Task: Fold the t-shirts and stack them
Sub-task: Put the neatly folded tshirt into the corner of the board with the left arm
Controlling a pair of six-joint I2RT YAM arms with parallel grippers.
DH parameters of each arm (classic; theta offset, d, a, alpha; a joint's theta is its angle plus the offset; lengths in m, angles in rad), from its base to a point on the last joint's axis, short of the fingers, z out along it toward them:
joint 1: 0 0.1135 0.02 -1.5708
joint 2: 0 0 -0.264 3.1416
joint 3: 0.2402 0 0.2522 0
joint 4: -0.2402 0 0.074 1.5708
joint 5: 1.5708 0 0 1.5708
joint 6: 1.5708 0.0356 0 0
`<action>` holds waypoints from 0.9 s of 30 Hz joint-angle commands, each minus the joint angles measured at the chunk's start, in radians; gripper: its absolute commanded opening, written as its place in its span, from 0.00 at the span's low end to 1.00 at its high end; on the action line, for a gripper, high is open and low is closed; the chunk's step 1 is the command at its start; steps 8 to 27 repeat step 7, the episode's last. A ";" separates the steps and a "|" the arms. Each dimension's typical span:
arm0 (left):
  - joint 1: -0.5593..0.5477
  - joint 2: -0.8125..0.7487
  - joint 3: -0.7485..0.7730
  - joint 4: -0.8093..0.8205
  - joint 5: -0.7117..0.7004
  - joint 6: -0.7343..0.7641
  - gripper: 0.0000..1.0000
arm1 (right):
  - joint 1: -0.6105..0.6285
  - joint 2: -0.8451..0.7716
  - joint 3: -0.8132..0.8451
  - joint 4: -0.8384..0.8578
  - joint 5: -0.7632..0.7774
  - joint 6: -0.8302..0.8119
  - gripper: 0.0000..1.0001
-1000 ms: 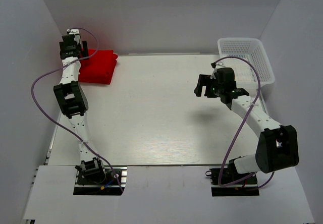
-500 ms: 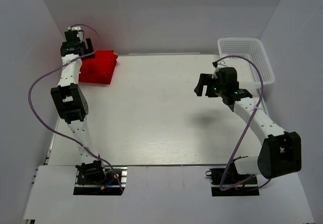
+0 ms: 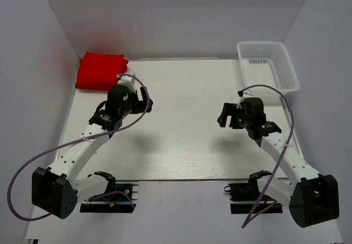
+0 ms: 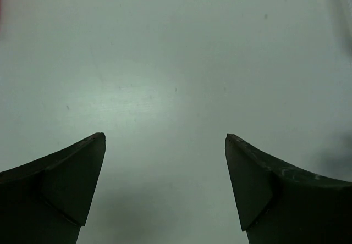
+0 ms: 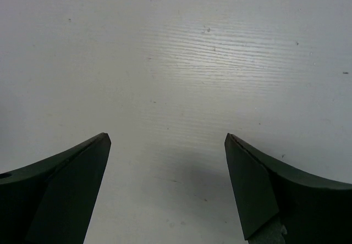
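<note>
The bright red t-shirts (image 3: 100,70) lie folded in a stack at the far left corner of the table. My left gripper (image 3: 144,102) hovers over the table to the right of and nearer than the stack, apart from it. In the left wrist view it (image 4: 165,139) is open and empty over bare table. My right gripper (image 3: 224,115) hovers over the right half of the table. In the right wrist view it (image 5: 168,137) is open and empty, with only the white table under it. Only a sliver of red shirt shows at the upper left edge of the left wrist view, and none in the right.
A white plastic mesh basket (image 3: 268,64) stands at the far right corner. White walls close in the table (image 3: 181,90) on the left, back and right. The arm bases sit at the near edge.
My left arm has drawn back from the red stack and swung right and nearer, now over the table's left middle. My right gripper has moved a little nearer and lower in view.
</note>
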State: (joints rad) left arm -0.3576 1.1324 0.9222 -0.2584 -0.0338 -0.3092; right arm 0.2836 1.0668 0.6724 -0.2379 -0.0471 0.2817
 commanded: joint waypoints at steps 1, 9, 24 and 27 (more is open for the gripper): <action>-0.064 -0.014 -0.060 -0.059 -0.093 -0.109 1.00 | 0.000 -0.071 -0.048 0.052 0.018 0.022 0.90; -0.130 0.015 -0.031 -0.107 -0.136 -0.119 1.00 | 0.003 -0.123 -0.094 0.083 -0.014 0.001 0.90; -0.130 0.015 -0.031 -0.107 -0.136 -0.119 1.00 | 0.003 -0.123 -0.094 0.083 -0.014 0.001 0.90; -0.130 0.015 -0.031 -0.107 -0.136 -0.119 1.00 | 0.003 -0.123 -0.094 0.083 -0.014 0.001 0.90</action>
